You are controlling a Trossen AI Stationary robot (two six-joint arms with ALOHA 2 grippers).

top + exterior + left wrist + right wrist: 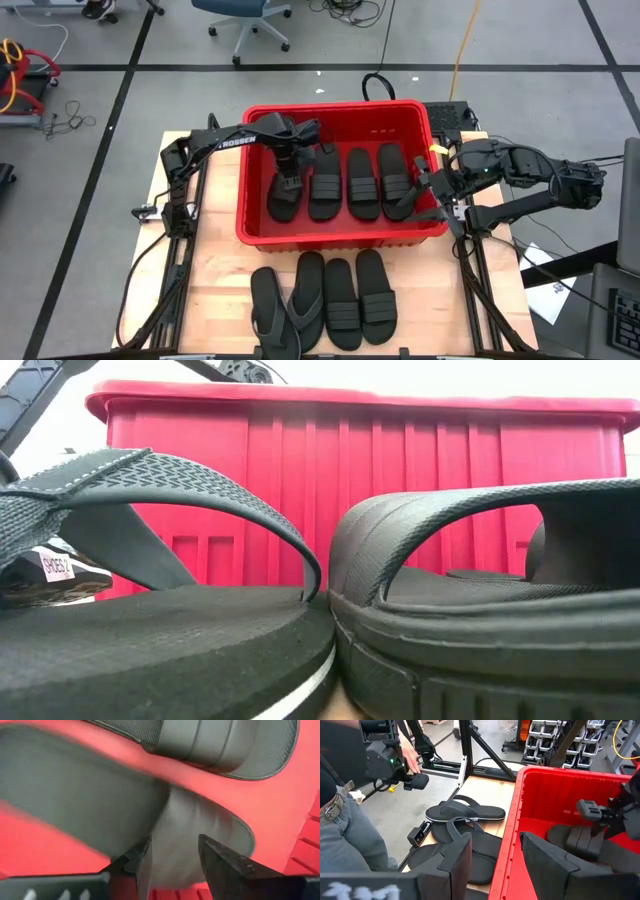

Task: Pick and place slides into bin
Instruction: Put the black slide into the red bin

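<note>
Four slides [335,183] lie side by side inside the bin [340,238], toes toward the near wall, and four more [322,300] lie in a row on the tabletop [215,290] just in front of the bin's near wall. Of the outside four, the two on the left have thong straps and overlap each other; the other two have wide bands. The red bin sits at the middle of the tabletop.

The left gripper [289,183] hangs inside the bin over the leftmost slide [283,200], its fingers spread apart to either side of the sole and grasping nothing. The left arm reaches in across the bin's left rim. The right gripper [432,185] waits at the bin's right rim, fingers parted and empty, next to the rightmost slide in the bin [396,178], which lies near the right wall.

In the low view, a thong slide [160,630] and a banded slide [480,620] fill the foreground and hide part of the bin's wall behind them. Beside the tabletop, in the right wrist view, a person [350,820] in jeans holds a dark handheld device [387,762].
</note>
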